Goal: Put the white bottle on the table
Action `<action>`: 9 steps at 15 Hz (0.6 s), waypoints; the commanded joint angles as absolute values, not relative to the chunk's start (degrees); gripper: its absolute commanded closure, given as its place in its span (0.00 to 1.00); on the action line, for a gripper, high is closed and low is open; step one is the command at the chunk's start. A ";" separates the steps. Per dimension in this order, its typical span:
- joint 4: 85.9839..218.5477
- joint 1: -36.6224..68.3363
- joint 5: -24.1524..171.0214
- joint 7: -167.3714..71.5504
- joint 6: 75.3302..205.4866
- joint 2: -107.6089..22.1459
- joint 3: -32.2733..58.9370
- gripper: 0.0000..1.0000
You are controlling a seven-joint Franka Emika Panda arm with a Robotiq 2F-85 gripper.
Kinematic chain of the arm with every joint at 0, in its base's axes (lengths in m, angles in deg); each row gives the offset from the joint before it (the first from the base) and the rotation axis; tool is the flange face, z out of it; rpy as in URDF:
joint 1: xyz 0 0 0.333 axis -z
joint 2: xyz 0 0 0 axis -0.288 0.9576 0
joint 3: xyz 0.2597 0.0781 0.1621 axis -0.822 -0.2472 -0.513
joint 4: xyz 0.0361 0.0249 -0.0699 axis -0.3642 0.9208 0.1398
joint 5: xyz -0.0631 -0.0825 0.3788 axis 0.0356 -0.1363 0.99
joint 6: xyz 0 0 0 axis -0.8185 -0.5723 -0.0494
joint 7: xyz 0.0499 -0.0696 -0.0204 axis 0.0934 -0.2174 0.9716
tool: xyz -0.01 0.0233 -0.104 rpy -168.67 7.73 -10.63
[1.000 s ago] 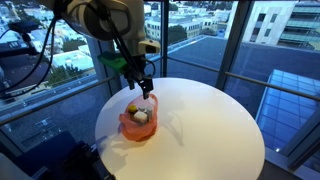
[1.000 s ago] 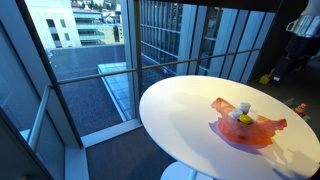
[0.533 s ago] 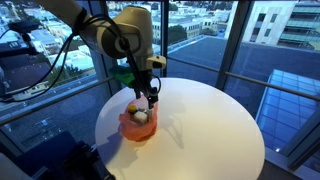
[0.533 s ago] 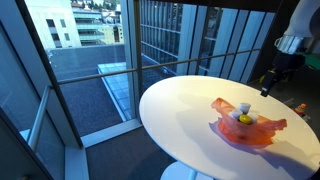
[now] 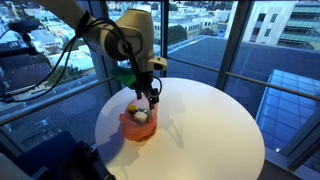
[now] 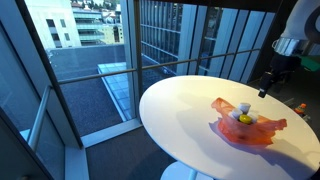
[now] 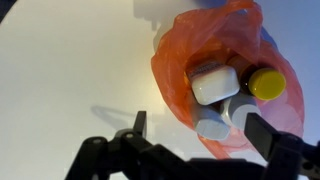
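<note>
The orange-red container [image 7: 185, 50] lies on the round white table [image 5: 210, 130] and shows in both exterior views [image 6: 262, 134]. Inside it are a white rounded block [image 7: 215, 83], a yellow piece [image 7: 266, 83] and the white bottle [image 7: 212, 124], seen end-on beside a second pale cylinder [image 7: 245, 110]. The bottle stands upright in an exterior view [image 6: 244, 108]. My gripper [image 7: 200, 135] is open and empty. It hangs just above the container [image 5: 137, 125], with its fingers either side of the bottle, not touching it. It also shows in both exterior views [image 5: 150, 98] [image 6: 265, 88].
Floor-to-ceiling windows with dark frames [image 6: 150, 40] surround the table. Cables and equipment [image 5: 25, 50] stand beside the arm's base. A small orange thing [image 6: 300, 108] lies near the table's far edge. The table top [image 7: 70, 70] is bare beside the container.
From one second ago the arm came down a little, already over the container. Over the last half second it has hardly moved. The gripper has stayed open.
</note>
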State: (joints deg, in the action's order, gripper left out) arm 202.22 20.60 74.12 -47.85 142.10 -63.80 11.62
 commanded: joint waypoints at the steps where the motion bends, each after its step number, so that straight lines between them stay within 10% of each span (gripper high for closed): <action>1: 201.53 20.41 73.79 -48.49 145.63 -61.19 11.77 0.00; 9: 198.46 19.34 74.91 -47.35 150.26 -53.97 11.39 0.00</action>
State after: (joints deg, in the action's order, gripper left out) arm 201.08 19.92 74.19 -47.81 149.66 -56.70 11.56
